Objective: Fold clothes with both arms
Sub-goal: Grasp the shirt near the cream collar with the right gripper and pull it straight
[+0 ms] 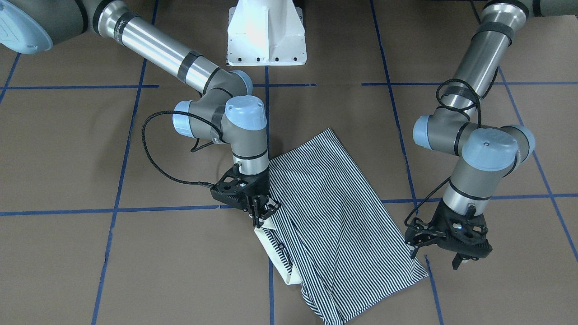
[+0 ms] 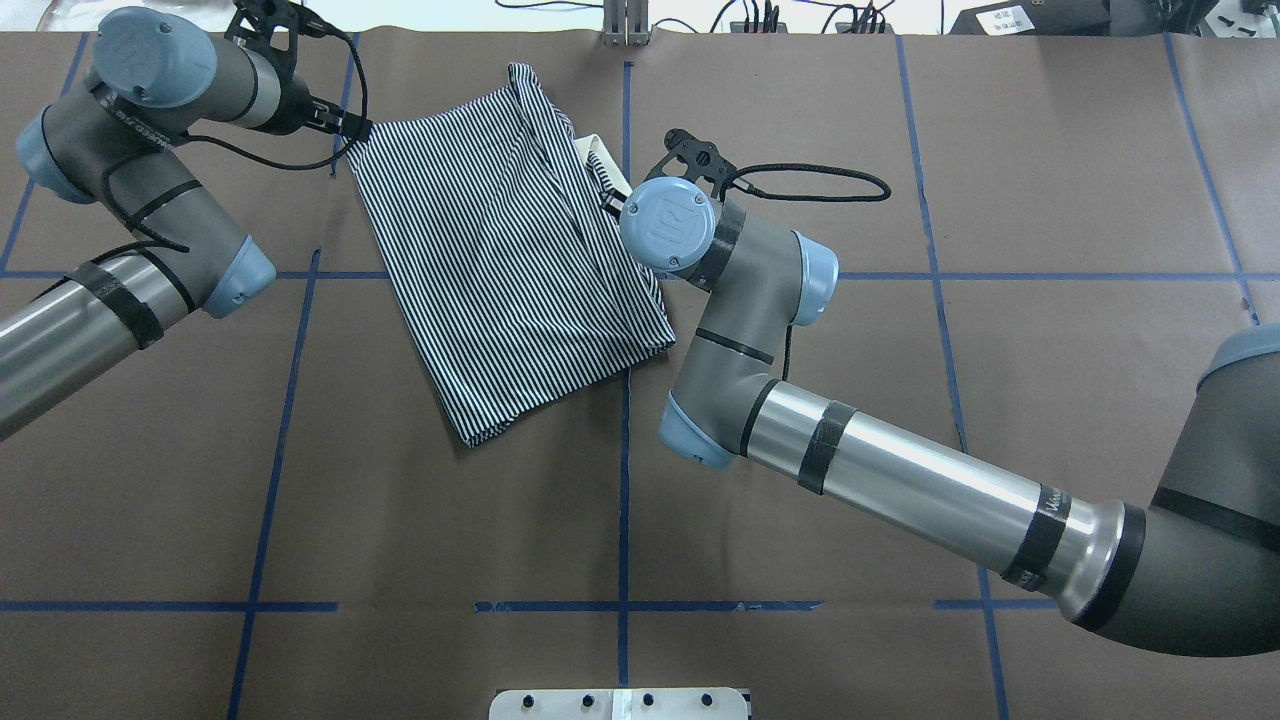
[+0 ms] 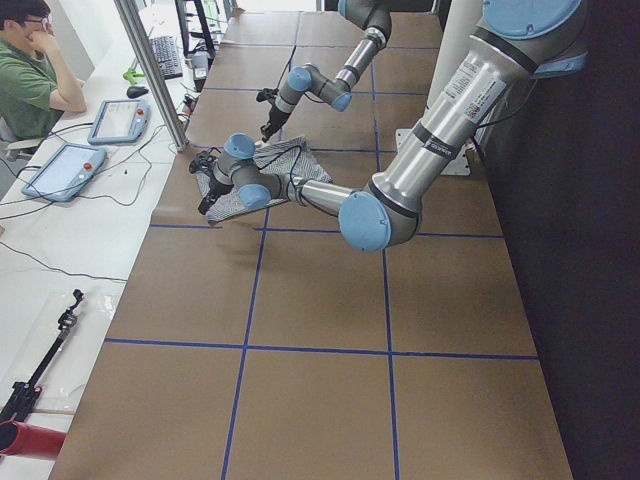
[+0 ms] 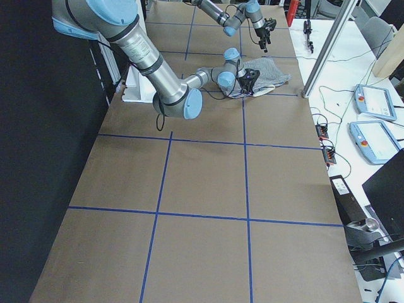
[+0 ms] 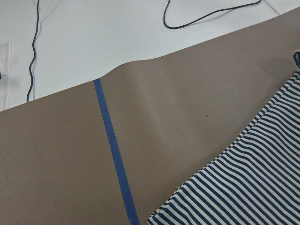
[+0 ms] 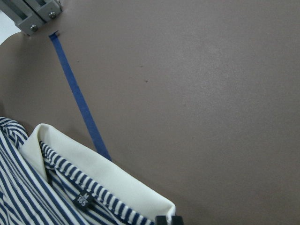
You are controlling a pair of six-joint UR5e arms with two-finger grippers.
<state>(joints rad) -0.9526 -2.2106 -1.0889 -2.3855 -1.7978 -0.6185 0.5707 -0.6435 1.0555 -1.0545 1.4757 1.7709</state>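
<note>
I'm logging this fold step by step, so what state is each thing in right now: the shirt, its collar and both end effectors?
Polo shirt: partly folded, lying flat on the table.
Collar: exposed at one edge of the fold.
Right end effector: closed, apparently pinching the collar edge.
Left end effector: open, holding nothing, beside the shirt's corner.

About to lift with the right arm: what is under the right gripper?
The cream collar of the striped polo shirt, on the brown table paper. The right gripper covers the contact; it is pinching the collar edge.
</note>
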